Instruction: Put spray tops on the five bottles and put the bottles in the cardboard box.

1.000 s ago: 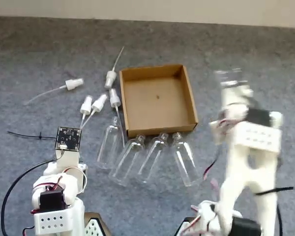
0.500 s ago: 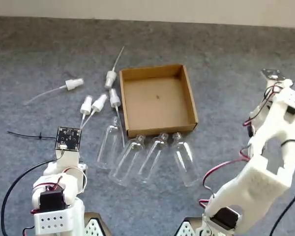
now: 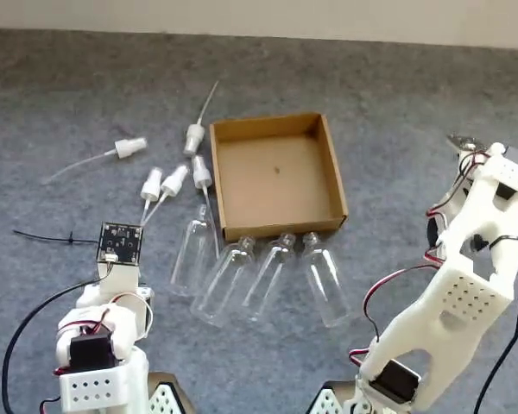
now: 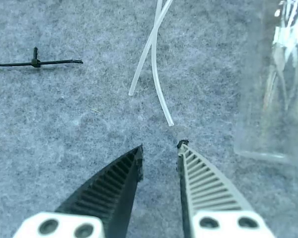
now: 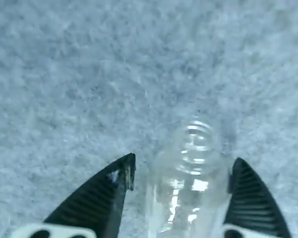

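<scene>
Several clear bottles (image 3: 270, 274) lie side by side in front of the open cardboard box (image 3: 338, 172). Several white spray tops (image 3: 174, 179) with long dip tubes are scattered left of the box. My right gripper (image 5: 184, 163) is closing on one more clear bottle (image 5: 194, 148), neck pointing away, on bare carpet. In the high view that gripper (image 3: 463, 142) is far right of the box. My left gripper (image 4: 160, 147) is open and holds nothing, low over the carpet near two dip tubes (image 4: 154, 64) and a bottle's base (image 4: 275, 84).
A black cable tie (image 3: 47, 237) lies on the grey carpet left of the left arm (image 3: 121, 244); it is also in the left wrist view (image 4: 35, 63). The box is empty. Open carpet lies to the right of the box.
The right arm has swung from beside the box's right wall out to the far right and down to the bottle. The left arm has stayed still.
</scene>
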You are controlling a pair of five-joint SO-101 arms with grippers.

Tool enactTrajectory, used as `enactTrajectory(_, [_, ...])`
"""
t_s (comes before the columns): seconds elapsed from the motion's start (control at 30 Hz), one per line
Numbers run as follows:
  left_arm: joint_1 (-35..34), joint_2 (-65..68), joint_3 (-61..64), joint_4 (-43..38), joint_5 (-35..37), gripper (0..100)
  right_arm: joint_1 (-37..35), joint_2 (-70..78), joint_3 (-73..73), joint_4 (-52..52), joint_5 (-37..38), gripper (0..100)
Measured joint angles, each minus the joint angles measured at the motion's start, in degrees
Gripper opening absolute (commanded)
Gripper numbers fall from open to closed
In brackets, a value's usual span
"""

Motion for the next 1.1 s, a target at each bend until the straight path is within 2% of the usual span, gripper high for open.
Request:
enactTrajectory(0.3, [0.0,0.0,0.0,0.0,0.0,12,-0.1,0.0,-0.4,0.9,-0.2,3.9])
enactTrajectory(0.47, [0.0,0.0,0.0,0.0,0.0,12,-0.1,0.1,-6.1,4.6,-2.4,0.5])
enactTrajectory(0.73, [0.0,0.0,0.0,0.0,-0.4,12,-1.5,0.1,-24.3,10.3,-9.1,0.4])
enactTrajectory(0.83, [-0.2,0.0,0.0,-4.5,-8.3,12,-3.6,-0.8,-25.7,10.3,-11.0,0.4])
enactTrajectory(0.97, [-4.7,0.0,-0.2,-8.9,-21.4,12,-7.4,-6.8,-21.2,10.3,-11.8,0.4])
enactTrajectory(1.1, [-10.1,0.0,-6.1,-9.2,-25.1,12,-10.9,-16.6,-10.8,10.3,-11.9,0.4])
